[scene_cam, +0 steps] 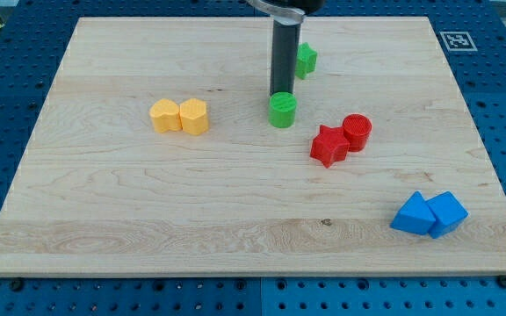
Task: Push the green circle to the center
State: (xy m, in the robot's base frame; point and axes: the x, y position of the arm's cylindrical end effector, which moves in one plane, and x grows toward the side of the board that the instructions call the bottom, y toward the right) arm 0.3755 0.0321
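The green circle (282,111) is a short green cylinder a little right of the board's middle and toward the view's top. My dark rod comes down from the view's top, and my tip (281,94) is right at the circle's top side, touching it or nearly so. A second green block (306,60), its shape partly hidden behind the rod, lies above and to the right of my tip.
A red star (328,146) and a red cylinder (357,131) touch each other right of the green circle. Two yellow blocks (180,116) sit side by side at the left. Two blue blocks (429,213) lie at the lower right of the wooden board (104,219).
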